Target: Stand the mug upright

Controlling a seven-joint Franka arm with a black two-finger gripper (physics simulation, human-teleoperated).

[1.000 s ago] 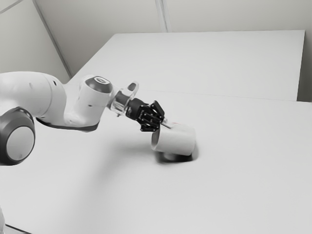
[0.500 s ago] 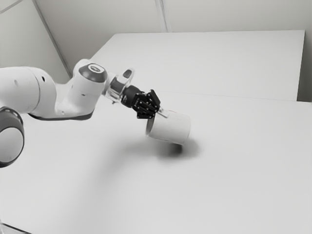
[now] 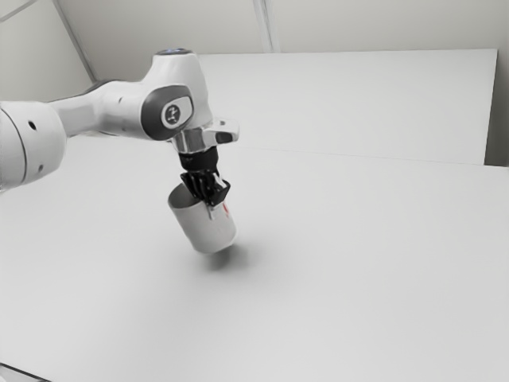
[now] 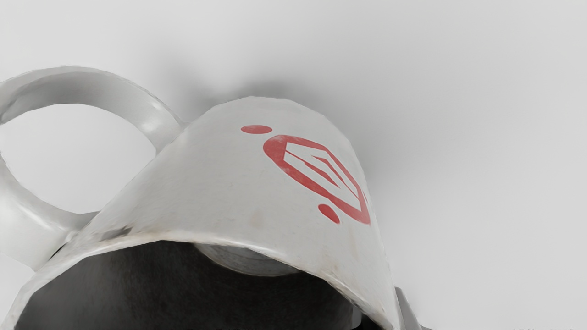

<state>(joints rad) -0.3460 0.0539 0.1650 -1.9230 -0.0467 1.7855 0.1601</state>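
Since the earlier frame, one mug (image 3: 205,232) has swung toward the exterior view's left, its mouth turning upward. One table (image 3: 358,302) spreads widely around it, edges well apart. Over the table, the pale mug leans, stained at its rim. One claw (image 3: 213,204) pinches its wall, two fingers nearly closed. One handle (image 4: 78,85); one red logo (image 4: 316,176), two dots.

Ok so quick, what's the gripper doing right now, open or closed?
Gripper: closed on the mug, pinching its wall at the rim, one finger inside, one outside; the mug is tilted.
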